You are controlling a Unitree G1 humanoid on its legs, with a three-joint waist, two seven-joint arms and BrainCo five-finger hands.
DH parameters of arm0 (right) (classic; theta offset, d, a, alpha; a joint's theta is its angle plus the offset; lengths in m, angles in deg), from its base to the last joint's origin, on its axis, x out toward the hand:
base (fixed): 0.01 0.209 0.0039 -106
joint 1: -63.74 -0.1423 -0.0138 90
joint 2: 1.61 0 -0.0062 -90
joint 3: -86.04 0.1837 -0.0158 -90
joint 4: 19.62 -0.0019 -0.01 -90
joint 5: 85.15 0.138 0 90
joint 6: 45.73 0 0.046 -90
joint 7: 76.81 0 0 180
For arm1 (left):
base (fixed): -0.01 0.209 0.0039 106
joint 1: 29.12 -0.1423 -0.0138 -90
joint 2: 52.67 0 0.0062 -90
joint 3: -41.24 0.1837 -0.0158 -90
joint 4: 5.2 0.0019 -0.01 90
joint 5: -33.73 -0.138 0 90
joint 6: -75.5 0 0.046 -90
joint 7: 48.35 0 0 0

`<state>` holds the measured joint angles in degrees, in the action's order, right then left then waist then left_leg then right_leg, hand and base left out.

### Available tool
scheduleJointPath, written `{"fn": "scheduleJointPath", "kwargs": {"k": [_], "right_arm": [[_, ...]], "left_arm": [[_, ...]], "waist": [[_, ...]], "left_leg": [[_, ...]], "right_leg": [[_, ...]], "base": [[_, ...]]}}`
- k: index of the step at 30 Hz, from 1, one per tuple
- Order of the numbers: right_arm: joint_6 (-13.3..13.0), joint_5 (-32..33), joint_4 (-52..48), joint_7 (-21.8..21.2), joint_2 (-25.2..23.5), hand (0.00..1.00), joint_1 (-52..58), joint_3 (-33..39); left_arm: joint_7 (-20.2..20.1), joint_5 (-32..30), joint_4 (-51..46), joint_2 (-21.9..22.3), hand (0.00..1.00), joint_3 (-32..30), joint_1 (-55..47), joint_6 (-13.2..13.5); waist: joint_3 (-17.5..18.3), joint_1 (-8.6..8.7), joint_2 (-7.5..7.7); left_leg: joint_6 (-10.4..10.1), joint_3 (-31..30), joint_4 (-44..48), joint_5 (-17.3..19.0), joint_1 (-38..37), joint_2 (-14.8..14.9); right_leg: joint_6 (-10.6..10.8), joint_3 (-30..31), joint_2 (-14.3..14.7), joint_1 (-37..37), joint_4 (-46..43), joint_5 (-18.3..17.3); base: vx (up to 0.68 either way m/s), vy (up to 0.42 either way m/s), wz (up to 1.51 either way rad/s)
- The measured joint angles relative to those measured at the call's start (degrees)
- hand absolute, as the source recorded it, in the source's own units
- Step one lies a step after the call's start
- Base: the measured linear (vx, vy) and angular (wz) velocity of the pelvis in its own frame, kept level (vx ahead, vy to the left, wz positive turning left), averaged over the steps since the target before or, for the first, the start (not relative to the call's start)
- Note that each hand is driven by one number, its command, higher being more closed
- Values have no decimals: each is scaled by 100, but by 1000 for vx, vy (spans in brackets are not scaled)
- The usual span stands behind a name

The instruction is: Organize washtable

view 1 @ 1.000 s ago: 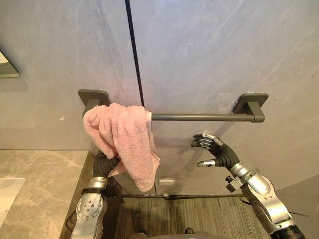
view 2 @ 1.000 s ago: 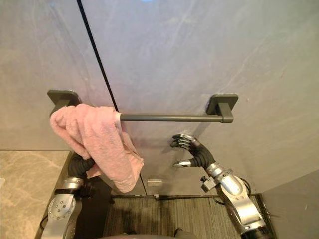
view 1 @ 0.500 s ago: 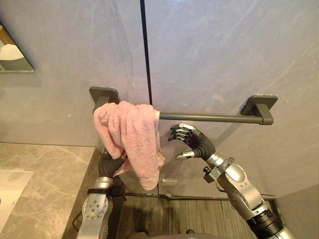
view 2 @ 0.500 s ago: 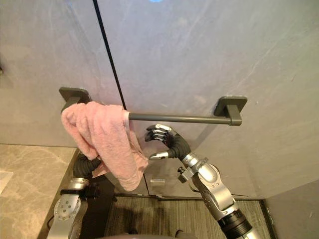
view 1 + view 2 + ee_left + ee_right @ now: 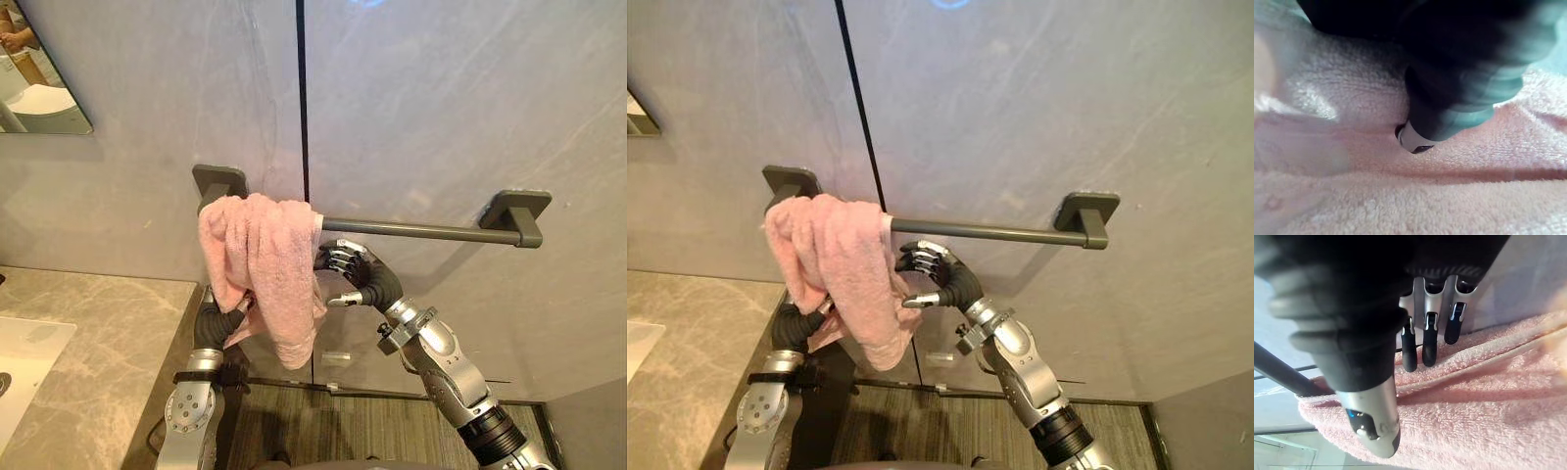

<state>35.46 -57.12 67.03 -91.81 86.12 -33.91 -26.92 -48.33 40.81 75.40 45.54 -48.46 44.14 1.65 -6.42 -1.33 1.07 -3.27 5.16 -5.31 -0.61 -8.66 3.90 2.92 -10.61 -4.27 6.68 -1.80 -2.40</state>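
The pink towel (image 5: 260, 264) hangs bunched over the left end of the towel bar (image 5: 421, 231), whose long axis runs level along the wall, its bare length lying to the robot's right. The right hand (image 5: 361, 277) sits just under the bar at the towel's right edge, fingers loosely extended with tips at the cloth and thumb apart, so it looks the nearer one to draw that edge rightward. The left hand (image 5: 217, 323) is up under the towel's lower folds; whether it grips cannot be told
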Motion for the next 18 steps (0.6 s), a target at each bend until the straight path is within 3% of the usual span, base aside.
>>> {"fn": "scheduleJointPath", "kwargs": {"k": [12, 13, 18], "right_arm": [[0, -298, 93, -2, -152, 0, -98, 2], [0, -344, 93, -2, -158, 100, -98, 2], [-14, -414, 203, -7, -271, 100, -97, 1]], "left_arm": [[-1, 0, 0, 101, 100, -79, 1, 0], [-2, 0, 0, 108, 100, -80, 1, 0], [-3, -1, 0, 227, 100, -95, 7, 0]], "waist": [[8, -14, 12], [8, -17, 12], [10, -56, 15]], "left_leg": [[-6, -26, -2, -9, 14, 5], [-6, -30, -2, -9, 17, 5], [-8, -38, -3, -11, 24, 5]], "right_leg": [[0, -26, 3, 3, 4, 0], [0, -30, 3, 2, 6, 0], [0, -37, 4, 2, 11, 0]], "base": [[0, 0, 0], [0, 0, 0], [0, 0, 0]]}}
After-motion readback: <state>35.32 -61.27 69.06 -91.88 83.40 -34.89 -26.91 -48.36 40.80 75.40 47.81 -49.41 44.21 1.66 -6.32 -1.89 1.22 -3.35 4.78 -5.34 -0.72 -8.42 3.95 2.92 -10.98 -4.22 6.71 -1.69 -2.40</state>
